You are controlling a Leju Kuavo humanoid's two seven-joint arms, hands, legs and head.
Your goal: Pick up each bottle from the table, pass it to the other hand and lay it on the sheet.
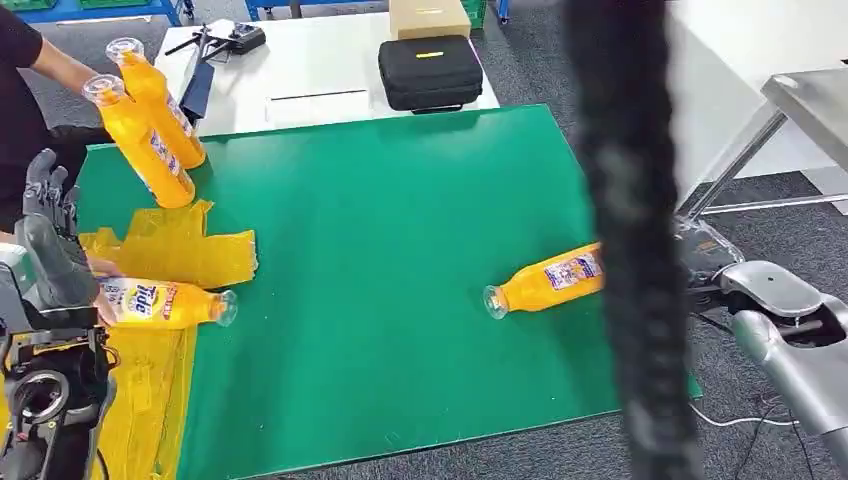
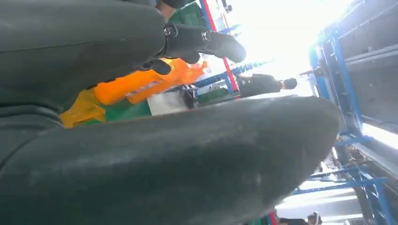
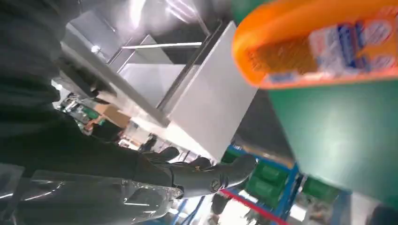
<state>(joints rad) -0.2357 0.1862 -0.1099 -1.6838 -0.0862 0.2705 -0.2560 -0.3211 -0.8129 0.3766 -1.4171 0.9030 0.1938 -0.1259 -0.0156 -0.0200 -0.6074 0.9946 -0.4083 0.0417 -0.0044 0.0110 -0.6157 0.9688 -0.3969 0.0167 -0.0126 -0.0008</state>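
Left hand (image 1: pixel 45 225) open, empty.

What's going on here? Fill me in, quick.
The robot is moving orange bottles onto a yellow sheet on the green table. One bottle already lies on the sheet beside the raised left hand. Another bottle lies waiting near the right arm. Two more stand at the table's far left corner.

The left robot hand (image 1: pixel 45 215) has dark grey fingers above a black wrist housing with a round lens. The right arm (image 1: pixel 790 340) is smooth silver metal, and a black ribbed cable (image 1: pixel 630 230) hangs beside it.
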